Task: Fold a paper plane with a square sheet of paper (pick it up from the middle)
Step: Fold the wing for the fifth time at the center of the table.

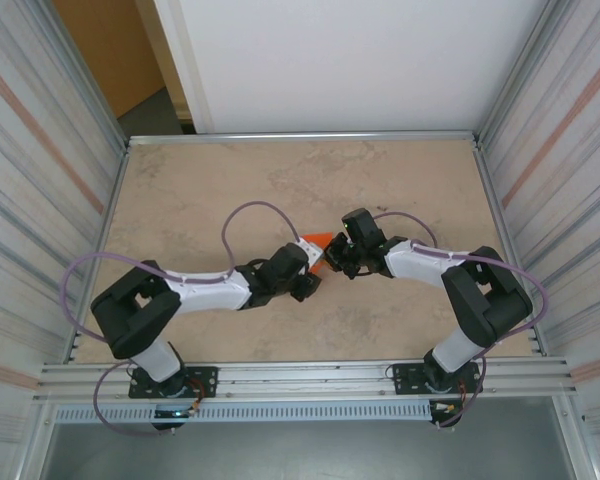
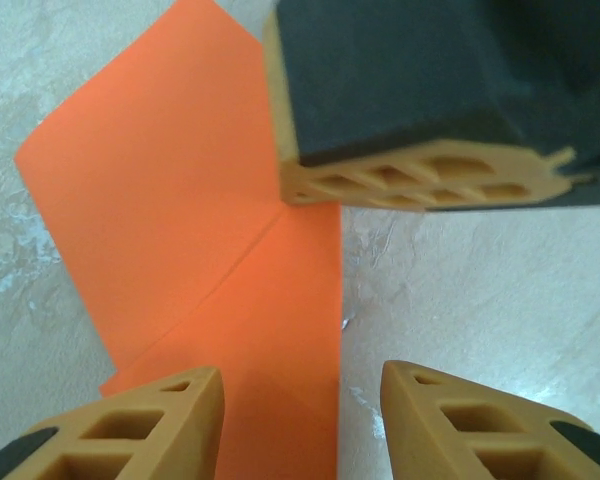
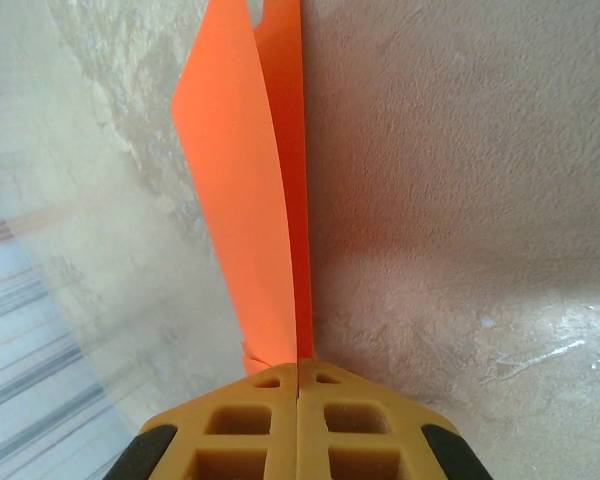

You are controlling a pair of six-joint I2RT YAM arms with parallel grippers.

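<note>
My right gripper (image 3: 298,365) is clamped, fingertips pressed together on the square sheet of paper (image 3: 250,200). The sheet's two orange layers run straight out from the tips, the left layer bowing away from the right one above the table (image 3: 460,200). My left gripper (image 2: 300,385) stands with its fingers apart and grips nothing; the creased sheet lies between and ahead of its tips, mostly toward its left finger, and directly ahead one right-gripper finger meets the sheet where the diagonal crease ends.
</note>
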